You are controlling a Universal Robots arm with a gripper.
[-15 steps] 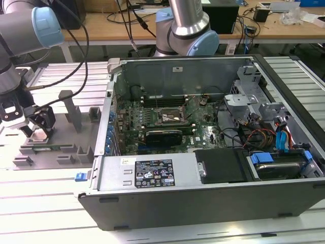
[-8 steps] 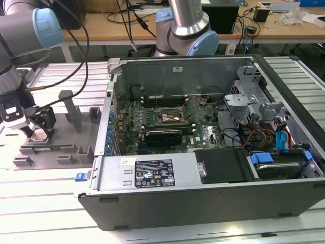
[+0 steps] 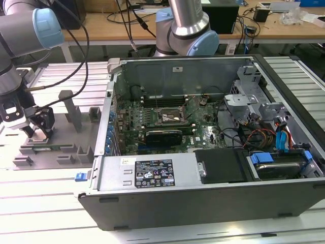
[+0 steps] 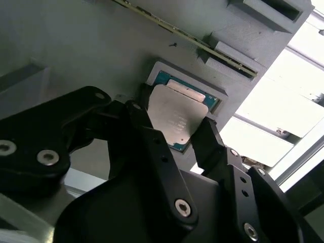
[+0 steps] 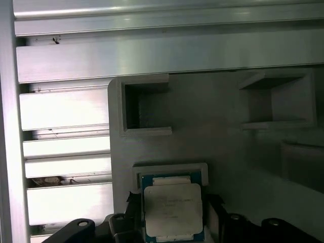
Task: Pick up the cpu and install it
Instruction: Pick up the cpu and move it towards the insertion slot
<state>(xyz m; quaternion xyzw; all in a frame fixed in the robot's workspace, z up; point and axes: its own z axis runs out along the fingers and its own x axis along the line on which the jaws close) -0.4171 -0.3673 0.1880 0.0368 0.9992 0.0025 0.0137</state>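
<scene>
At the exterior view's left, well apart from the socket [image 3: 170, 116] in the open case [image 3: 152, 175]: gripper [image 3: 36, 128] low over the grey tray [image 3: 76, 141]. In both wrist views, cpu [image 4: 177, 114] [image 5: 173, 205] flat in a shallow square recess of the tray, silvery plate up, straddled by the gripper. Cannot tell whether clamped on the cpu or just clear of its edges. Tray on the ribbed metal table [image 3: 40, 203], left of the case.

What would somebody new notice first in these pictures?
The big open case sits in the middle of the exterior view, its socket in plain sight. At that view's left the gripper hangs over a grey tray; in both wrist views the cpu lies in the tray's recess, close under the gripper.
</scene>
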